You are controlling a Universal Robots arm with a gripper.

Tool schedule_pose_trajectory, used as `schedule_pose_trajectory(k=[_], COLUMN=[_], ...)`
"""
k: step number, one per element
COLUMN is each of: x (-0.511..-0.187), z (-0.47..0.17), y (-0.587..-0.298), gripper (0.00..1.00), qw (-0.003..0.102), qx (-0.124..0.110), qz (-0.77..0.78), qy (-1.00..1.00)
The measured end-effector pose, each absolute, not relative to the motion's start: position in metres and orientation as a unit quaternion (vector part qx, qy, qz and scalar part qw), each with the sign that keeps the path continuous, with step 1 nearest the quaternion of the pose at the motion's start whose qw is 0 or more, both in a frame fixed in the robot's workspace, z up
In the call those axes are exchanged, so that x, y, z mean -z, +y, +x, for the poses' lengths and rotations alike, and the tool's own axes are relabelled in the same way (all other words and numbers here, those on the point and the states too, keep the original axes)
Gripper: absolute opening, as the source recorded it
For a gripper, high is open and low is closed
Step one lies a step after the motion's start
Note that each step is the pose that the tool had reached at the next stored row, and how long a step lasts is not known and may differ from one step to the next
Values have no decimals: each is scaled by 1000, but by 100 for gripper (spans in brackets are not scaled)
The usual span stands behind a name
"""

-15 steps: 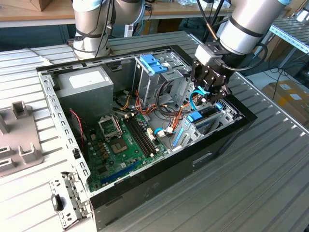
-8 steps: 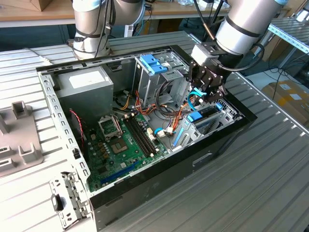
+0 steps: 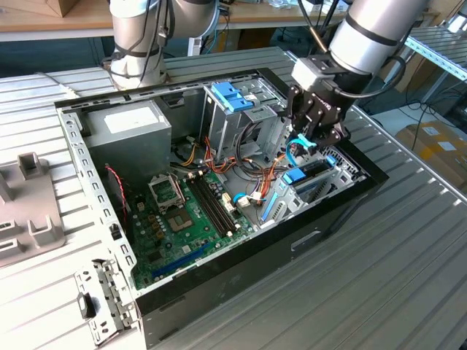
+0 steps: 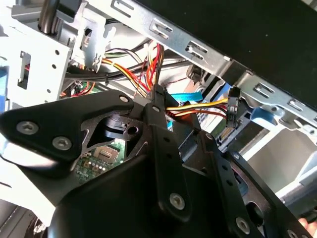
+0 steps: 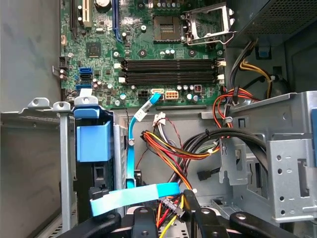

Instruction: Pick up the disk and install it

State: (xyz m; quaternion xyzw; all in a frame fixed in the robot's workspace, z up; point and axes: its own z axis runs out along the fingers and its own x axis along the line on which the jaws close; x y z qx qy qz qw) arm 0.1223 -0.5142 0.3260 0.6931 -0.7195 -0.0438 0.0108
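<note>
One disk [image 3: 310, 179] sits on edge in its bay at the case's [image 3: 219, 281] right; we cannot tell our tool's grip, and should press squarely, avoiding cables [image 5: 173, 148].

The arm [image 3: 376, 29] slants down, its black claw [image 3: 315, 135] pointing downward.

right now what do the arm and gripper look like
The arm is a round silver-grey tube with a black band at its joint and black cables running beside it. A pale grey block joins it to the gripper, which is matt black metal with bolted, slotted finger links.
</note>
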Motion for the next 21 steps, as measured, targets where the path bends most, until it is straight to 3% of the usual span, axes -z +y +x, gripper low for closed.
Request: schedule_pose_trajectory(k=[21], x=[-340], z=[123], y=[-533], gripper=[33], qw=[10], qx=[44], qz=[685], qy=[-728])
